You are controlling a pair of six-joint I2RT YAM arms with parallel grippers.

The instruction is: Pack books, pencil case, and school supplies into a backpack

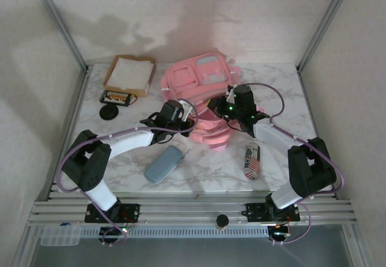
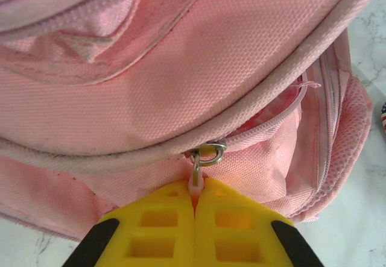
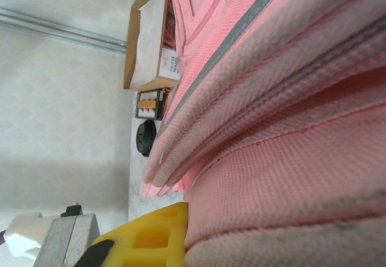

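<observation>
Pink backpack (image 1: 202, 92) dead centre of the marble table (image 1: 283, 98), back half of it, slumped toward me. There is open marble to its right up to the frame post, and a clear strip along the near edge between my two bases.

My left gripper (image 2: 194, 196) is pressed right together, its yellow fingers pinching the little pink zip pull (image 2: 195, 175) that hangs from the metal slider on the backpack's seam, where the zip gapes to the right of it.

My right gripper (image 3: 175, 243) sits on the bag's right side. One yellow finger lies flat against the fabric and the other is hidden, so it looks clamped on a fold of the backpack, though I can't be sure.

On the surface, there's a cardboard tray (image 1: 129, 74) at the back left, a blue-grey pencil case (image 1: 163, 163) near my left arm, a flag-print pouch (image 1: 251, 160) by my right, and a black disc (image 1: 108, 111) at the left edge. Pale walls (image 1: 181, 14) close in on three sides.
</observation>
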